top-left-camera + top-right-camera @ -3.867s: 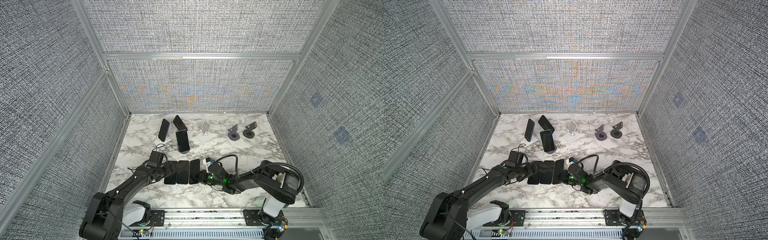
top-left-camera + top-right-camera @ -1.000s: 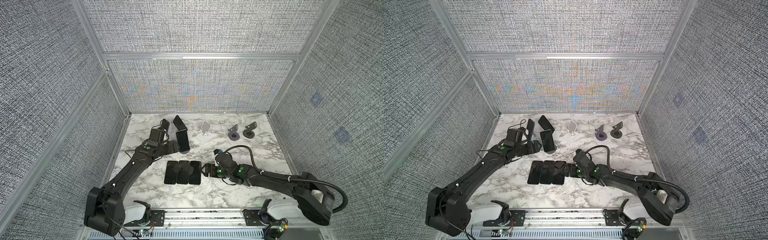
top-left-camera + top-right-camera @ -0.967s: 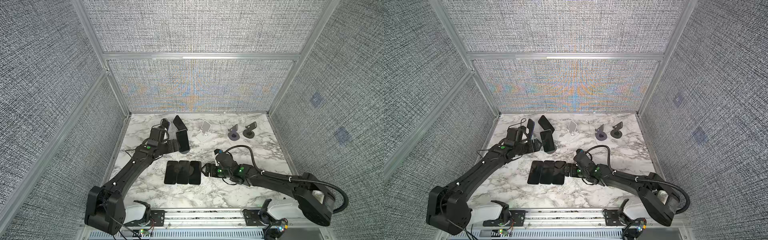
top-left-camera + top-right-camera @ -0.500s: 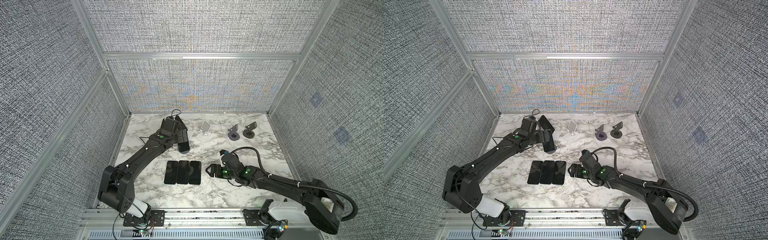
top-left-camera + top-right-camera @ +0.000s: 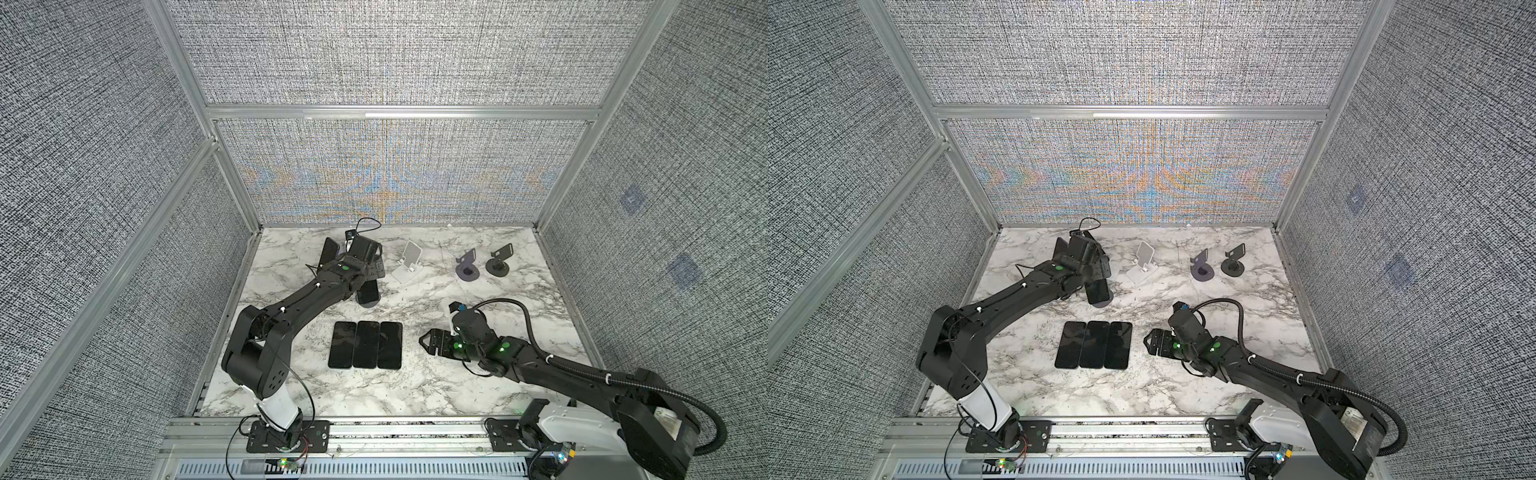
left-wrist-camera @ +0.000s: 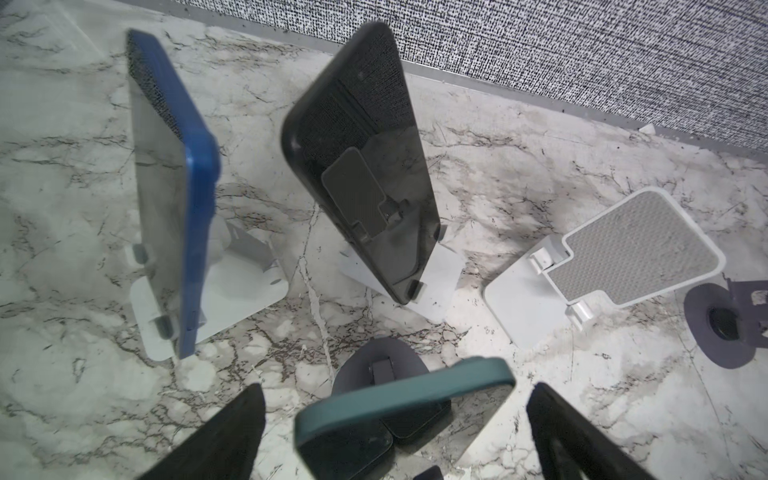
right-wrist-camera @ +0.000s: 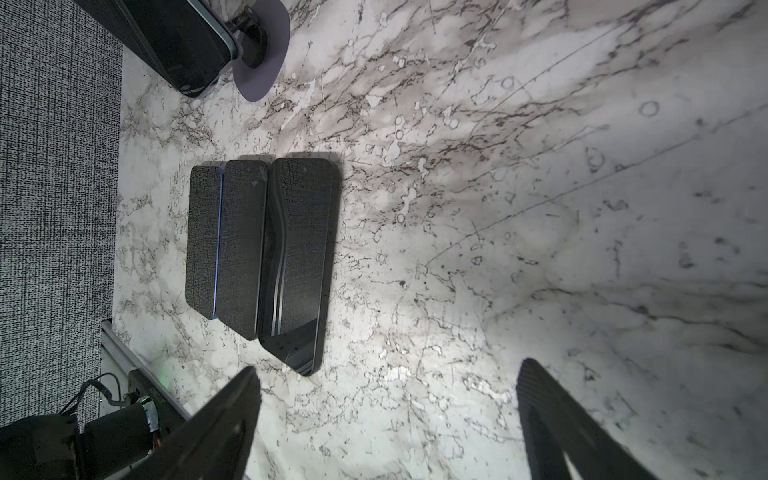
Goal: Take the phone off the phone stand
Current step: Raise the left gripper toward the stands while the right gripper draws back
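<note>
Right now the phone (image 6: 409, 409), in its teal case, is leaning on the round stand (image 6: 376, 365), which is sitting on the marble table (image 5: 457, 386). The left gripper (image 6: 397, 388) is hanging directly over the round stand with its jaws spread wide. Its fingers (image 6: 232, 428) are flanking the phone's two long edges, and a strip of table is showing on each side, so they seem to be clear of the case, though the lower parts are cut off by the frame.

Just behind the round stand, toward the back wall, a blue-cased phone (image 6: 174, 199) and a black phone (image 6: 361, 166) are leaning on white stands (image 6: 245, 286). Behind the round stand and to its right, an empty white stand (image 5: 409, 262) is resting. Farther right of it, a purple stand (image 5: 467, 268) and a black stand (image 5: 498, 264) are standing side by side.

In front of the round stand, toward the robot's base, three phones (image 5: 365, 345) are lying flat, face up and edge to edge. In front of the round stand and well to its right, the right gripper (image 7: 390, 368) is hovering low over bare table, jaws parted and nothing between them.
</note>
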